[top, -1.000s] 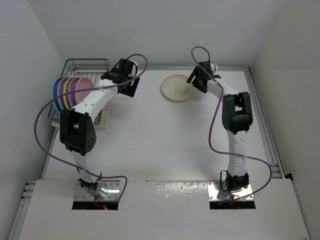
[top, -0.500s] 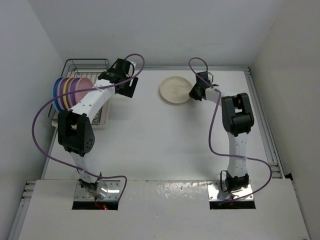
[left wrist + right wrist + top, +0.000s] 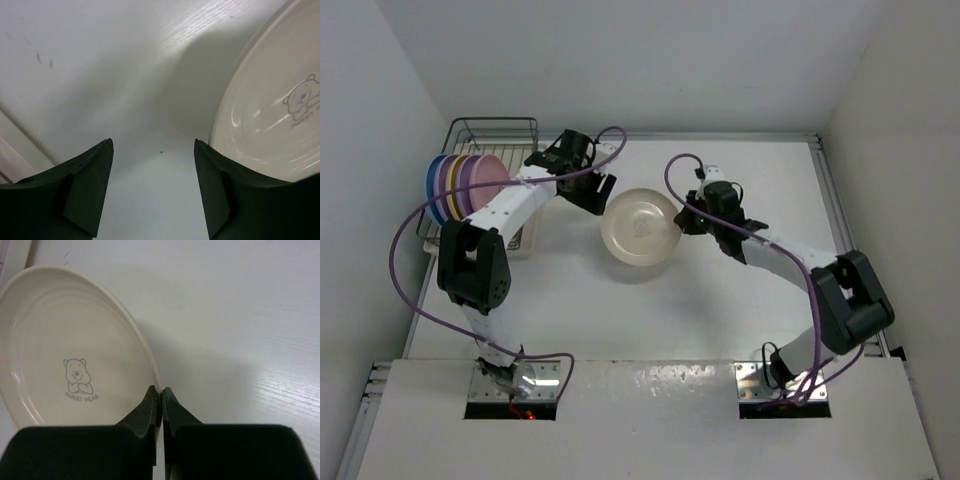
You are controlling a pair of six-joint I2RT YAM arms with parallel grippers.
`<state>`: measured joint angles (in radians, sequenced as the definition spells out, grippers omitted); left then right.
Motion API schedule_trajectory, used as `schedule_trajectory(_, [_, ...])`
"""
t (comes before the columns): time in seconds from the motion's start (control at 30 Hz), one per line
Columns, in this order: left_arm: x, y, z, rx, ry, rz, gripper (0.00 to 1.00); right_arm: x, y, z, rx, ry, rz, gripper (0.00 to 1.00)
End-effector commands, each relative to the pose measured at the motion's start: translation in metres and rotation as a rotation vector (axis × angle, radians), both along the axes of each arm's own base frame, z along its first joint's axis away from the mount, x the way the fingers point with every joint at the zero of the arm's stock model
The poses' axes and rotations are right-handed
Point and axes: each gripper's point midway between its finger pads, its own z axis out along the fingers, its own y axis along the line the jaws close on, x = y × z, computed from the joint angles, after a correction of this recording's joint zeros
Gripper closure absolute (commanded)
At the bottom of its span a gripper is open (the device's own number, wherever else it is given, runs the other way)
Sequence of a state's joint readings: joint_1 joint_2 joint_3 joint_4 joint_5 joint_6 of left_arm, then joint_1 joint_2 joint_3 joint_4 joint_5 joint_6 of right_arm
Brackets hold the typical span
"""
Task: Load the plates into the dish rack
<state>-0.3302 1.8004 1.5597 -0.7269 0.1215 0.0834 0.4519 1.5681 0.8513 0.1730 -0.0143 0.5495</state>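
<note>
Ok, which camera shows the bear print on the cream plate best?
Right wrist: the bear print sits whole and sharp on the cream plate, lettering readable. Left wrist cuts it off at the frame edge; the top view shows only a faint centre smudge.

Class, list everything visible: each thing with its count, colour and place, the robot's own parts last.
cream plate: one, cream with a bear mark, mid-table, gripped at its rim
racked plates: several, blue, purple, yellow-orange, pink, on edge in the rack
dish rack: one, dark wire, table's far left
table: one, white, under everything
cables: two, purple, along the arms
left tool: one, black, open, beside the cream plate
right tool: one, black, shut on the cream plate's rim
</note>
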Motion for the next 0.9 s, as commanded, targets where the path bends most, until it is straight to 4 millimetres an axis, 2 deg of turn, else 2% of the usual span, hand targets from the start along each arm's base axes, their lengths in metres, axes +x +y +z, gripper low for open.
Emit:
schedule_trajectory(0.0, [-0.02,-0.025,0.024,-0.122,-0.009,-0.121,0.31,-0.003,0.014,0.042,0.069,-0.178,0.077,1.0])
schedule_trajectory(0.03, [-0.021,-0.028,0.028,-0.137,-0.014,-0.13,0.32,-0.007,0.014,0.046,0.064,-0.19,0.083,1.0])
schedule_trajectory(0.07, [-0.025,-0.029,0.024,-0.142,-0.002,-0.15,0.32,-0.013,0.013,0.047,0.067,-0.188,0.079,1.0])
schedule_trajectory(0.13, [-0.038,-0.036,0.031,-0.191,0.01,-0.197,0.35,-0.022,0.015,0.053,0.059,-0.208,0.094,1.0])
schedule_trajectory(0.2, [-0.042,-0.04,0.039,-0.213,-0.006,-0.226,0.38,-0.026,0.014,0.053,0.058,-0.213,0.098,1.0])
schedule_trajectory(0.23, [-0.048,-0.044,0.043,-0.226,-0.007,-0.245,0.38,-0.028,0.013,0.06,0.06,-0.232,0.099,1.0])
schedule_trajectory(0.3, [-0.05,-0.045,0.05,-0.234,-0.025,-0.262,0.38,-0.033,0.011,0.054,0.033,-0.218,0.095,1.0])
schedule_trajectory(0.33, [-0.052,-0.045,0.058,-0.239,-0.045,-0.264,0.38,-0.031,0.005,0.055,0.018,-0.22,0.059,1.0])
schedule_trajectory(0.37, [-0.049,-0.042,0.064,-0.222,-0.072,-0.26,0.38,-0.034,-0.001,0.045,-0.03,-0.19,0.044,1.0])
schedule_trajectory(0.43, [-0.051,-0.041,0.076,-0.223,-0.102,-0.271,0.38,-0.033,-0.012,0.038,-0.072,-0.174,-0.001,1.0])
schedule_trajectory(0.47, [-0.049,-0.036,0.089,-0.223,-0.143,-0.272,0.38,-0.034,-0.018,0.032,-0.098,-0.152,-0.017,1.0])
schedule_trajectory(0.57, [-0.058,-0.038,0.096,-0.239,-0.146,-0.31,0.35,-0.035,-0.026,0.031,-0.127,-0.14,-0.035,1.0])
schedule_trajectory(0.7, [-0.068,-0.045,0.083,-0.223,-0.113,-0.328,0.32,-0.036,-0.012,0.044,-0.077,-0.183,0.015,1.0])
schedule_trajectory(0.73, [-0.072,-0.048,0.068,-0.216,-0.075,-0.336,0.3,-0.034,-0.009,0.053,-0.06,-0.211,0.021,1.0])
schedule_trajectory(0.77, [-0.074,-0.047,0.064,-0.213,-0.064,-0.335,0.3,-0.035,-0.005,0.056,-0.049,-0.22,0.032,1.0])
schedule_trajectory(0.87, [-0.069,-0.045,0.037,-0.186,-0.022,-0.318,0.3,-0.037,0.005,0.066,-0.018,-0.249,0.063,1.0])
